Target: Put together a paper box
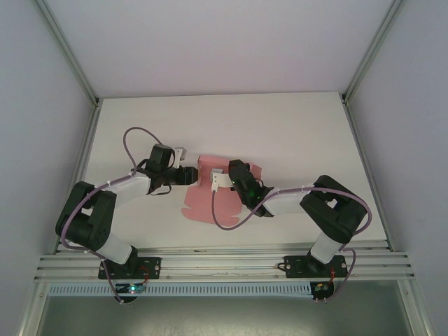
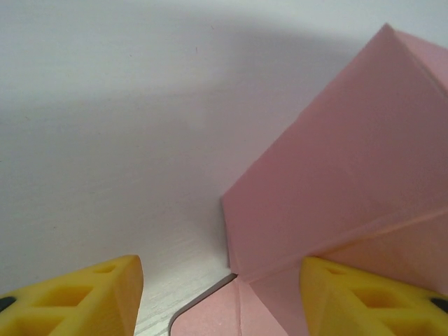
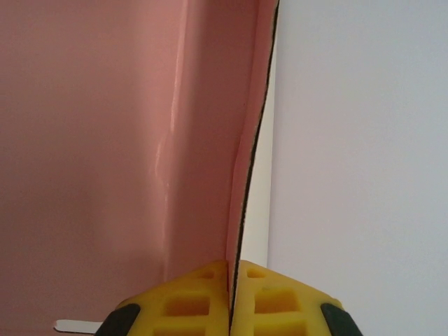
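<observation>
The pink paper box [image 1: 208, 201] lies partly folded on the middle of the white table [image 1: 294, 140]. In the left wrist view one of its flaps [image 2: 336, 175] stands up at a slant from the flat sheet [image 2: 210, 318]. My left gripper [image 2: 220, 297] is open, and the fold corner sits between its yellow fingertips [image 2: 84, 294] without either one pressing it. From above, that gripper [image 1: 194, 175] is at the sheet's upper left edge. My right gripper [image 3: 231, 294] is shut on the thin edge of an upright pink panel [image 3: 126, 140], and from above it [image 1: 218, 180] is over the sheet.
Aluminium frame posts run along both sides of the table [image 1: 84, 150], and a rail [image 1: 224, 262] carries the arm bases at the near edge. Bare white table surface stretches behind the paper toward the far wall.
</observation>
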You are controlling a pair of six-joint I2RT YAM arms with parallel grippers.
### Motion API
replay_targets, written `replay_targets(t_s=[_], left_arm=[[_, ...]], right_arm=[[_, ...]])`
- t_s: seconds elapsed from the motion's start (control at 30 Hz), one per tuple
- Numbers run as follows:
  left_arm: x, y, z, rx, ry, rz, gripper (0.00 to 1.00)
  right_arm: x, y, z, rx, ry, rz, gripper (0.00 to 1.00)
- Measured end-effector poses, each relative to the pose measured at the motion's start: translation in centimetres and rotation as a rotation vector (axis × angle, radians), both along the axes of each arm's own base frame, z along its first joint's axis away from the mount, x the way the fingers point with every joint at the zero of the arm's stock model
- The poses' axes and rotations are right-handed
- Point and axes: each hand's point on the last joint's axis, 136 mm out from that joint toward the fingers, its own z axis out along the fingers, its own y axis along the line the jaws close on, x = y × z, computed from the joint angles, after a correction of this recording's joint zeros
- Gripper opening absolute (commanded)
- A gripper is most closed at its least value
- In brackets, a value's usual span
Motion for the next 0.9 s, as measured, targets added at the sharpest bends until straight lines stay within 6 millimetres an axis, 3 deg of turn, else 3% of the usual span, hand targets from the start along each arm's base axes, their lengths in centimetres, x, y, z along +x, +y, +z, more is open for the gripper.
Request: replay_targets(t_s=[0.57,0.77,0.9], left_arm=[[0.5,-1.7,1.0,0.014,-0.19,-0.13,0.56],[1.0,-2.8,0.7,-0.022,-0.193,-0.172,0.65],[0.7,-3.7,0.8,-0.048,-0.205,-0.219,0.65]], right_arm=[[-0.2,-0.4,-0.2,-0.028,0.004,-0.017,0.0],[-0.1,-0.8,-0.2,-0.038,-0.003,-0.039,0.0],[-0.2,-0.6,-0.2,-0.038,-0.004,-0.036,0.0]])
